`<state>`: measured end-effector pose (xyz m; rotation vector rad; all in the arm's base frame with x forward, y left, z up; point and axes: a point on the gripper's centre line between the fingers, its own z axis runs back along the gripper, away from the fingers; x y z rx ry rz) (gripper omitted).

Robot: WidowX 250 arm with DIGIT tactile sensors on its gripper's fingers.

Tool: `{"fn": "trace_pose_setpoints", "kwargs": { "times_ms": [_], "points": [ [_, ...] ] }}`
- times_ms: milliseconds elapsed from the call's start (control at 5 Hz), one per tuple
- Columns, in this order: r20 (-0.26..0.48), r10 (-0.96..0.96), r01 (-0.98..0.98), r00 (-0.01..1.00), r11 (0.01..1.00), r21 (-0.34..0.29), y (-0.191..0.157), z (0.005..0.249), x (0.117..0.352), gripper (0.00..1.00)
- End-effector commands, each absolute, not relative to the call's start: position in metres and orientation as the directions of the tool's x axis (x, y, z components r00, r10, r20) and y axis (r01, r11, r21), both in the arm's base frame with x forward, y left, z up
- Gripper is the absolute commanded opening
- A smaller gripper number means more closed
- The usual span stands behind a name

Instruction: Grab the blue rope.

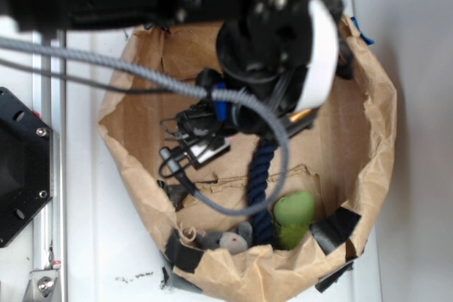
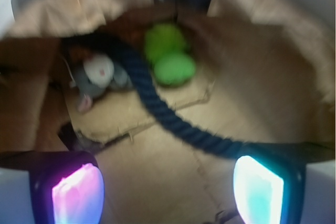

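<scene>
The blue rope [image 1: 260,183] is a thick navy twisted piece on the floor of the brown paper bag [image 1: 375,125]. It runs from under the arm down to the front wall. In the wrist view the rope [image 2: 163,111] curves from the far toys toward my right finger and passes just behind its tip. My gripper [image 2: 168,190] is open, its glowing pads wide apart, with only bare paper floor between them. In the exterior view the arm hides the rope's upper end and most of the gripper.
A green toy [image 1: 294,218] and a grey mouse toy [image 1: 228,240] lie by the bag's front wall, on either side of the rope's end. They also show in the wrist view, the green toy [image 2: 169,56] and the mouse [image 2: 98,74]. The grey braided cable [image 1: 141,72] loops over the bag. Black tape patches [image 1: 338,225] mark the rim.
</scene>
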<state>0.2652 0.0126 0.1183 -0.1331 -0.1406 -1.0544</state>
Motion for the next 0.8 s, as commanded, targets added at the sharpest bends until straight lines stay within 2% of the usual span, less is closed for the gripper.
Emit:
{"fn": "trace_pose_setpoints", "kwargs": {
  "times_ms": [0,200,600],
  "points": [
    [0.143,-0.876,0.886,0.460,0.462,-0.018,-0.008,0.073,0.261,1.00],
    [0.156,-0.885,0.895,0.439,0.446,0.017,-0.031,0.056,0.271,1.00],
    [0.153,-0.907,0.917,0.392,0.398,0.012,-0.059,0.040,0.274,1.00]
  ]
}}
